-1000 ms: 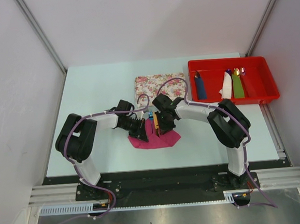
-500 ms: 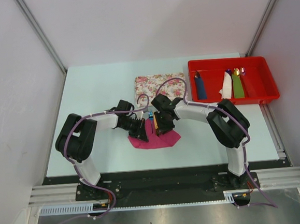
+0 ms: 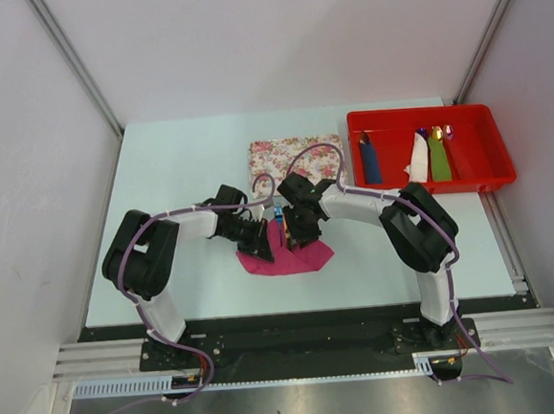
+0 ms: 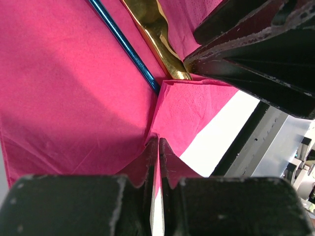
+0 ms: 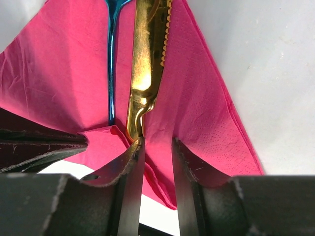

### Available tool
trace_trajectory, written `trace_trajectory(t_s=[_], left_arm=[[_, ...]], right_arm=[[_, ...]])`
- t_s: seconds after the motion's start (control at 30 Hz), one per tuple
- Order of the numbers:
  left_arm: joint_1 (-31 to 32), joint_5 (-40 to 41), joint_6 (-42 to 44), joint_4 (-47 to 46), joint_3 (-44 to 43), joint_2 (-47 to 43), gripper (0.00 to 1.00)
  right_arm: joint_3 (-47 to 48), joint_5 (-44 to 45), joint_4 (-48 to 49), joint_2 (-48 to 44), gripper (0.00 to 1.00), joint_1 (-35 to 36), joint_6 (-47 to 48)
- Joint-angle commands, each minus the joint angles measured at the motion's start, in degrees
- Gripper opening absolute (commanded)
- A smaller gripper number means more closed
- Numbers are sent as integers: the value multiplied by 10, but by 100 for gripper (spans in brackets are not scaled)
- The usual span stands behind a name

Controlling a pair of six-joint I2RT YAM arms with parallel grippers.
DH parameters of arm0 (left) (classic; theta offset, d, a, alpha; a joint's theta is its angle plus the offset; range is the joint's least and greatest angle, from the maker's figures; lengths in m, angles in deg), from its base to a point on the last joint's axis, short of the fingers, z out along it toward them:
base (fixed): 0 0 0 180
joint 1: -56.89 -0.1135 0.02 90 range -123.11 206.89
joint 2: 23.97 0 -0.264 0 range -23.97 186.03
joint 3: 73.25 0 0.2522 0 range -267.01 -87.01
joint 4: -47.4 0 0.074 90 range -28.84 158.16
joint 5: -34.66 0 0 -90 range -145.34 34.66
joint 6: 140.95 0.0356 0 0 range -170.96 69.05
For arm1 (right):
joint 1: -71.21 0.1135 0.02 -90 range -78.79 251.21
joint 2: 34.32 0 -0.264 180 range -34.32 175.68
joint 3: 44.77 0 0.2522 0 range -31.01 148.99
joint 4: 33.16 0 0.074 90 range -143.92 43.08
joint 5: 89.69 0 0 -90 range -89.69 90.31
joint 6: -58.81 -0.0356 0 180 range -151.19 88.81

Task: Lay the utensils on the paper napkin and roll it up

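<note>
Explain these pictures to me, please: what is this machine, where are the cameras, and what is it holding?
These are two robot arms bolted at the near edge of a table, each ending in a two-finger gripper. The wide picture looks down from above and behind them. The two close-ups come from a camera on each wrist. On the table lies a pink paper napkin with a gold knife and a blue fork on it. Beyond it is a floral tray, and to the side a red bin holding rolled bundles. The left gripper is pinched shut on the napkin's edge. The right gripper has its fingers slightly apart by the knife's handle end, and I cannot see it gripping anything.
</note>
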Motion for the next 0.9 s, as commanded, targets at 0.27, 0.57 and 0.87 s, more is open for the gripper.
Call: trace_trajectory(t_s=[0.27,0.57,0.87], left_arm=[[-5,13,-3,-19,7,9,9],[-5,11,-3,-22,8,12,8],[-5,11,-5,-24,8,14,8]], right_arm=[[-7,14,-3,39,43,10,1],[-28,8,16,-15,38,-2,11],[-42,18,29,12,25,-10,13]])
